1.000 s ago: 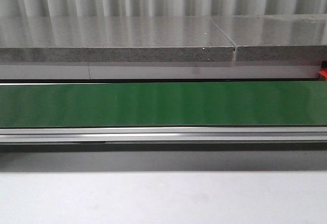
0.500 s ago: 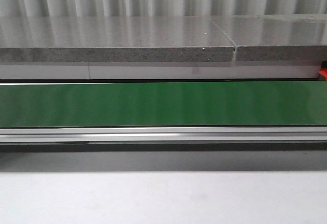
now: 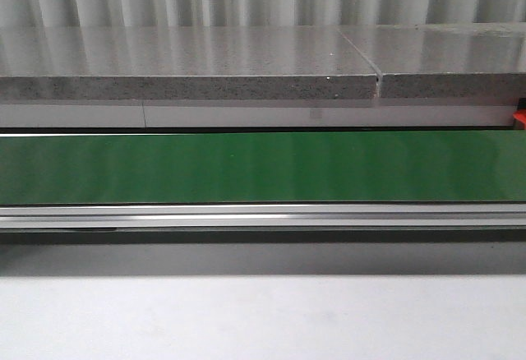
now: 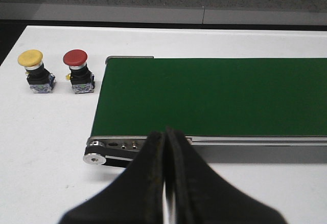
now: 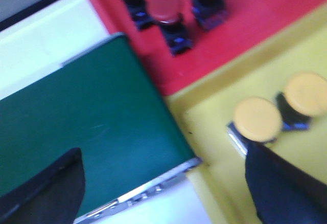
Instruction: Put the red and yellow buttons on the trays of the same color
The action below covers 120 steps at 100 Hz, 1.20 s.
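The green conveyor belt is unchanged in the front view; the left gripper is clenched empty, while the right gripper, spread wide, has apparently released a yellow mushroom-head button onto the yellow tray.

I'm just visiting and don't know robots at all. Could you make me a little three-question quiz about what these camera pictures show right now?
1. True or false: the left gripper is shut and holds nothing.
2. How many buttons stand on the red tray? A) one B) three C) five
3. Fill in: on the white table beside the end of the green belt, the yellow button and the red button stand ____ each other.

Key
1. True: its fingers are pressed together with nothing between.
2. B, three red ones; the yellow tray holds two yellow buttons.
3. Beside, apart, both upright.
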Each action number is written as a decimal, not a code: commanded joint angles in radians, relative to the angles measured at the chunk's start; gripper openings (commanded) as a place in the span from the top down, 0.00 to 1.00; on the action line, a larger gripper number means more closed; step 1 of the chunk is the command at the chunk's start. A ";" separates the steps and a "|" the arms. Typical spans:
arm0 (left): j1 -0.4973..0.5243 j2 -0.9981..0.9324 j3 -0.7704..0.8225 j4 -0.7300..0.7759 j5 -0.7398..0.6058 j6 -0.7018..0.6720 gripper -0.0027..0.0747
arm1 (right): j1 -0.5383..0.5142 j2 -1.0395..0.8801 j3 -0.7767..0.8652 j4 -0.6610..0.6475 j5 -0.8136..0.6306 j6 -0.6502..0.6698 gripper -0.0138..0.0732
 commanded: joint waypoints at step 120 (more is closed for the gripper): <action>-0.007 0.007 -0.026 -0.005 -0.072 -0.007 0.99 | 0.367 -0.256 -0.040 -0.003 0.093 -0.199 0.92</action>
